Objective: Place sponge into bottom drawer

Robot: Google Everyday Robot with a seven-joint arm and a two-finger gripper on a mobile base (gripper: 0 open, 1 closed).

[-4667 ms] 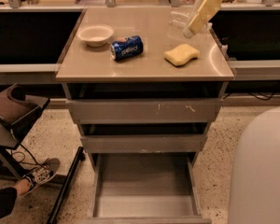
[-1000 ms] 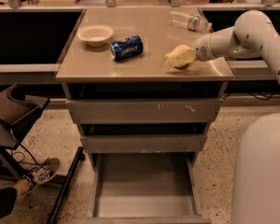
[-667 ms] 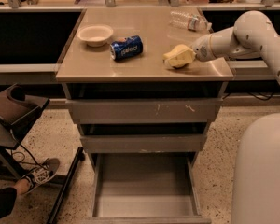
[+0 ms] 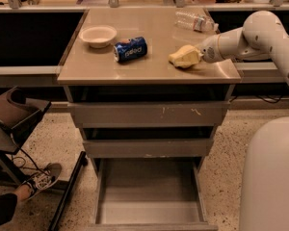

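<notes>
The yellow sponge lies on the right part of the tan cabinet top. My gripper reaches in from the right on the white arm and is right at the sponge's right end, touching it. The pale gripper pads blend into the sponge. The bottom drawer is pulled out near the floor, and its plain grey floor is bare. The two drawers above it are closed.
A blue soda can lies on its side and a white bowl stands on the left of the top. A clear plastic bottle lies at the back right. A person's shoe and a chair are at the left. My white body fills the lower right.
Since 4.7 s ago the arm came down from above the bottle to the sponge's right end. Over the last second the gripper and sponge have barely moved.
</notes>
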